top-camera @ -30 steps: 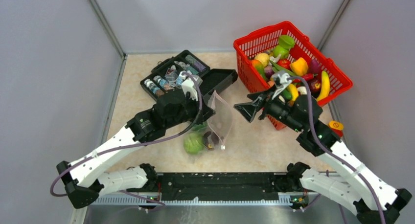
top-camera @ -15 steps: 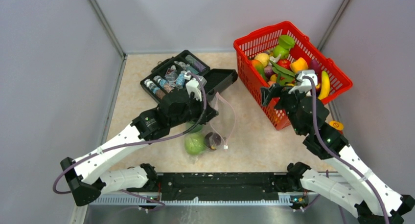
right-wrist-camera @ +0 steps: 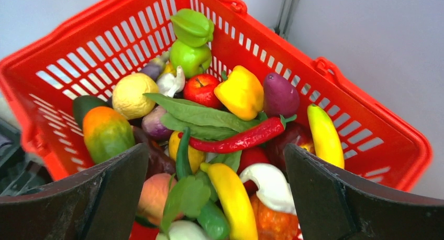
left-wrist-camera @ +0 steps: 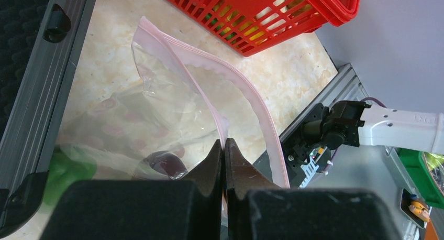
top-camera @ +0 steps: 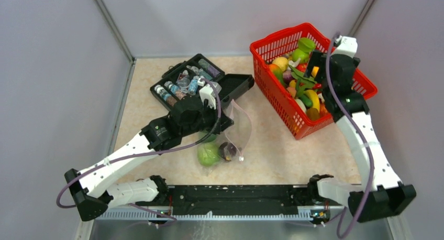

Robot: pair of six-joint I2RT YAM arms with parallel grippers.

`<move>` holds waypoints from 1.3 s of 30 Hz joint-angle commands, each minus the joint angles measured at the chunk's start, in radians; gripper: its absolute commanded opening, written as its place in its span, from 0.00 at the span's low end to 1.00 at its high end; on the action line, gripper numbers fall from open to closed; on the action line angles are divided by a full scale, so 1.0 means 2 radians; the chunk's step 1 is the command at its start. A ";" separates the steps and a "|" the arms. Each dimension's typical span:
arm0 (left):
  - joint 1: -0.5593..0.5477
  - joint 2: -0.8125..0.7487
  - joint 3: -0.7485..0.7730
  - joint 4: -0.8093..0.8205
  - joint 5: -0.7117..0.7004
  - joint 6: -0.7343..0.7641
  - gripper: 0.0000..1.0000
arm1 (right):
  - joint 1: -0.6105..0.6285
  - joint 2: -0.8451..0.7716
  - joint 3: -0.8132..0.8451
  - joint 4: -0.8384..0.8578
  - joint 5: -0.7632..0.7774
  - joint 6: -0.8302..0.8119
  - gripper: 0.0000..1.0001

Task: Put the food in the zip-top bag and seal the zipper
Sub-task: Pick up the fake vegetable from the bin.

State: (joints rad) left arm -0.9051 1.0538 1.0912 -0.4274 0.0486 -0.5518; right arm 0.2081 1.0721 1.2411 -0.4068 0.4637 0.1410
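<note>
The right gripper [right-wrist-camera: 215, 148] has swung away from the middle of the table [top-camera: 272, 156], where it hung a second ago just beside the bag. It now hovers over the red basket [top-camera: 287, 114] with its fingers spread wide and nothing between them. Below it lies the heap of toy food not yet moved, with a yellow pepper [right-wrist-camera: 241, 92] and a red chili [right-wrist-camera: 235, 139] near the top, right under the open jaws. The left gripper [left-wrist-camera: 224, 145] has hardly shifted. Its fingers are pressed together on one lip of the zip-top bag [left-wrist-camera: 157, 109], pinching it at the pinkish zipper [left-wrist-camera: 256, 106] and lifting that edge so the mouth gapes toward the basket. The mouth looks a little wider than it did. The bag rests on the table between the two arms, closer to the left one, and a round green cabbage [top-camera: 208, 154] and a dark purple fruit [top-camera: 227, 151] lie inside it at the bottom. This reads as the start of another fetch: the right arm appears to have come back empty for a further piece. The filling is therefore only partly done, and the zipper, its two strips plainly apart, is not yet sealed.
</note>
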 commanded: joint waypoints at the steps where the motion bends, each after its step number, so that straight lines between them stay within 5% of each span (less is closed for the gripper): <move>1: -0.001 -0.017 0.001 0.009 0.006 0.001 0.00 | -0.035 0.070 0.046 -0.017 -0.067 -0.002 0.99; 11: -0.001 -0.032 -0.007 0.003 0.000 0.007 0.00 | -0.074 0.164 0.100 -0.007 -0.024 -0.011 0.93; 15: -0.001 -0.035 -0.012 0.006 -0.003 0.008 0.00 | -0.126 0.182 0.103 0.008 -0.120 0.004 0.81; 20: -0.001 -0.027 -0.007 0.008 0.004 0.009 0.00 | -0.127 0.222 0.109 0.029 -0.187 -0.012 0.80; 30: -0.001 -0.030 -0.007 0.008 0.002 0.010 0.00 | -0.126 0.380 0.239 -0.017 -0.069 -0.012 0.83; 39: -0.001 -0.024 -0.002 0.005 0.002 0.010 0.00 | -0.112 0.467 0.224 0.000 -0.004 -0.011 0.86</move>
State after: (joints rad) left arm -0.9051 1.0042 1.0740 -0.4374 0.0547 -0.5468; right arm -0.0223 1.9392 1.6627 -0.3817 0.3813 0.1268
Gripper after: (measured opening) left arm 0.002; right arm 0.879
